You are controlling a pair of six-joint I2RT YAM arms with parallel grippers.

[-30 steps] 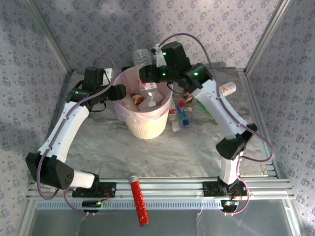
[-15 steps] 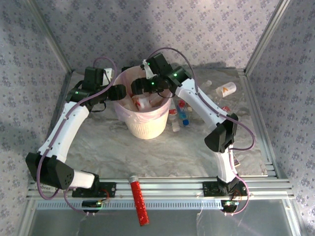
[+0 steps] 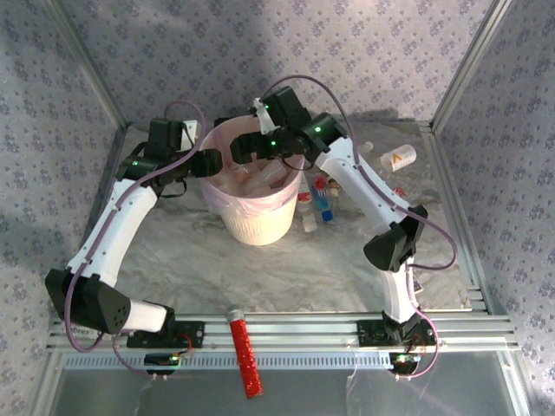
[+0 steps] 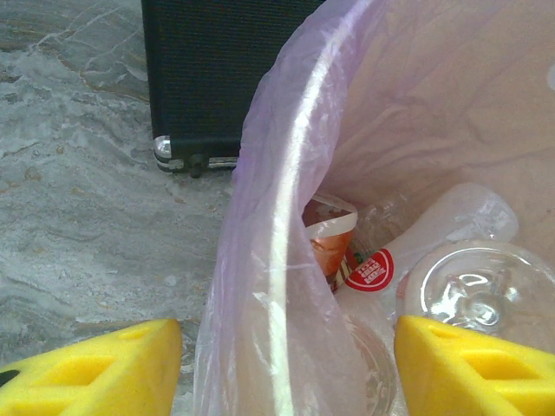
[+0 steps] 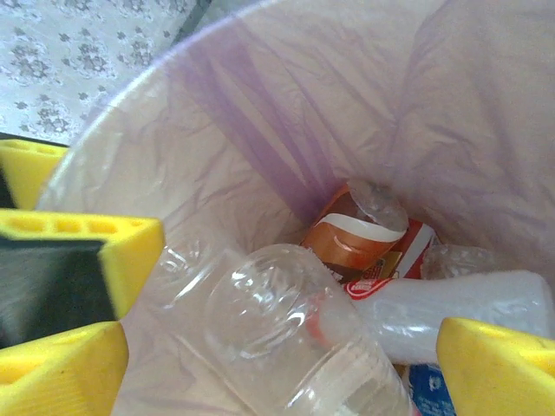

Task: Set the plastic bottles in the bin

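The pale-pink bin (image 3: 260, 227) stands at the back middle of the table with several plastic bottles inside. My right gripper (image 3: 245, 149) hangs open over its mouth. In the right wrist view the right gripper (image 5: 286, 347) has a clear bottle (image 5: 295, 334) lying loose below it, beside an orange-labelled bottle (image 5: 355, 232) and a white one (image 5: 464, 308). My left gripper (image 3: 212, 164) is at the bin's left rim. In the left wrist view the left gripper (image 4: 286, 368) straddles that rim (image 4: 290, 217), fingers wide apart. More bottles (image 3: 323, 203) lie right of the bin.
A white bottle with an orange mark (image 3: 401, 156) lies at the back right. A red glittery tube (image 3: 245, 351) rests across the front rail. A black box (image 4: 217, 78) stands just behind the bin. Patterned walls and metal posts close in the table.
My right gripper came down from above the bin with a clear bottle, opened, and the bottle now lies loose inside the bin. The left arm has not moved.
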